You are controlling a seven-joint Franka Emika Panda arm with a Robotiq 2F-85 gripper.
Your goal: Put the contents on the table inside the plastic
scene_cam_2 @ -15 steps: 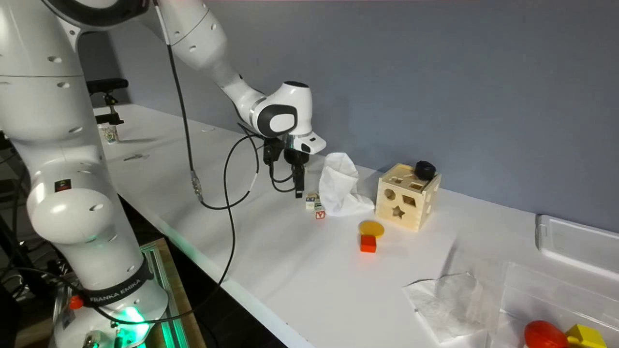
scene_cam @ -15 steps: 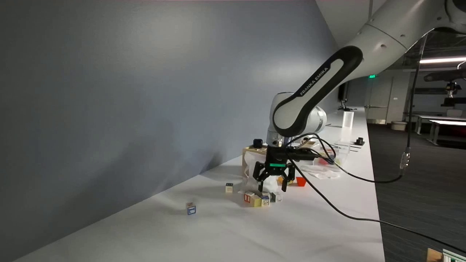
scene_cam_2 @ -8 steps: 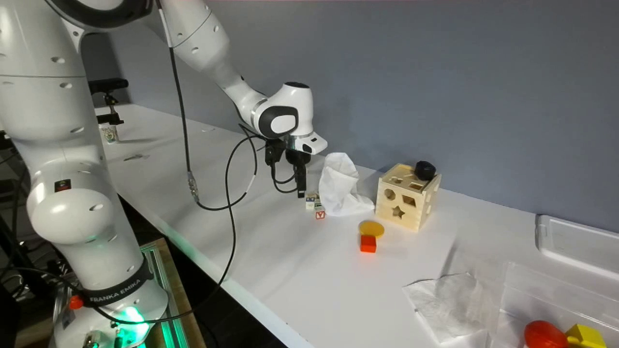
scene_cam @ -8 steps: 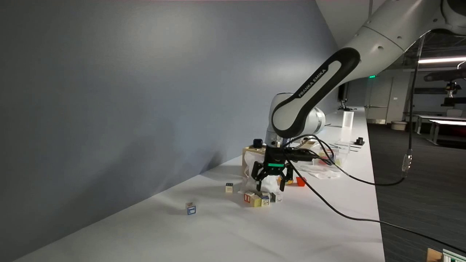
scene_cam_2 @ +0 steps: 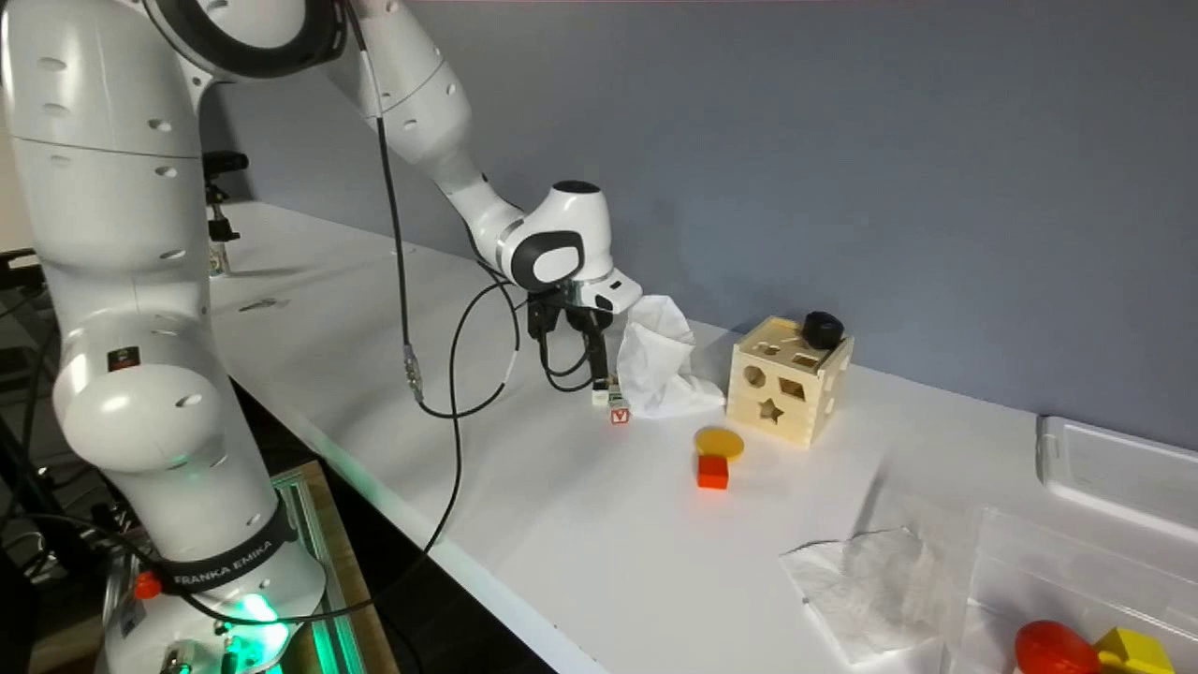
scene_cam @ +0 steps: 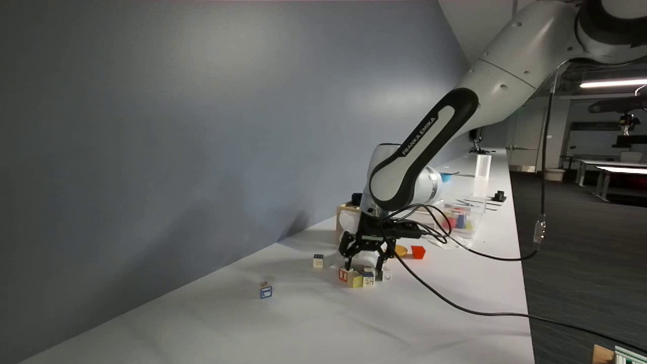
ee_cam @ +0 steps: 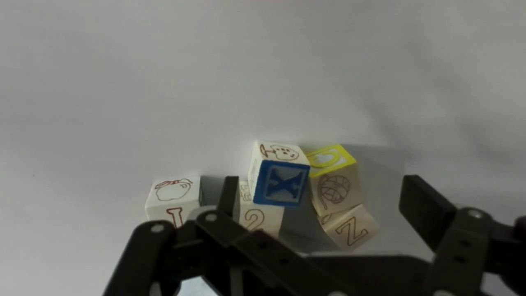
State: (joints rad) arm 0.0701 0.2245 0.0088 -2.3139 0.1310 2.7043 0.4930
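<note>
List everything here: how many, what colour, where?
Wall: one, grey, behind.
Table: one, white, by wall.
Letter blocks: seven, mostly cream, five clustered, two apart.
Bag-like thing: one, white, beside clustered blocks.
Wooden box: one, pale, near wall.
Round piece: one, black, atop box.
Disc: one, yellow, on table.
Small piece: one, red, beside disc.
Container: one, clear, on table.
Toys: several, red, yellow, blue, in container.
Sheet: one, whitish, beside container.
Tray: one, whitish, near wall.
Background items: several, mixed colours, mostly unclear.
Arm: one, mostly white, above table.
Cable: one, black, from arm.
Hand: one, black, open at blocks.
</note>
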